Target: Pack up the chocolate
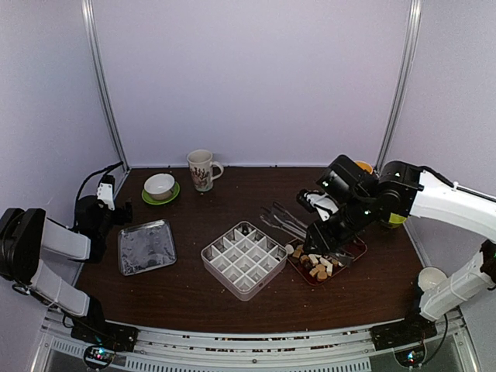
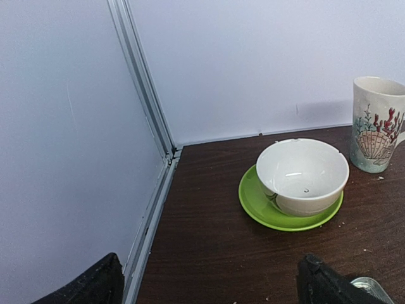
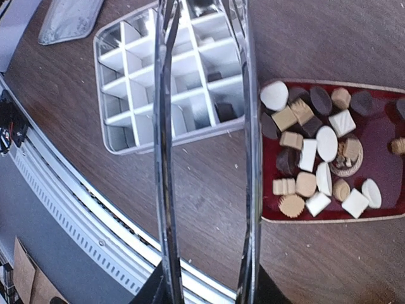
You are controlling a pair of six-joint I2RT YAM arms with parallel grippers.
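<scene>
Chocolate [image 3: 314, 149] in red tray [image 3: 380, 161] on the surface
You see the tray just beside the white divided box [image 3: 130, 134], which holds a few dark pieces. The right jaws pinch the metal tongs [image 3: 166, 158]; the left jaws stand spread near the bowl [image 2: 302, 174].

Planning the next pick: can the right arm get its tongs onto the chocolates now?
Probably yes: the right pincer grips the tongs beside the red tray, and the chocolates lie uncovered with nothing between.
</scene>
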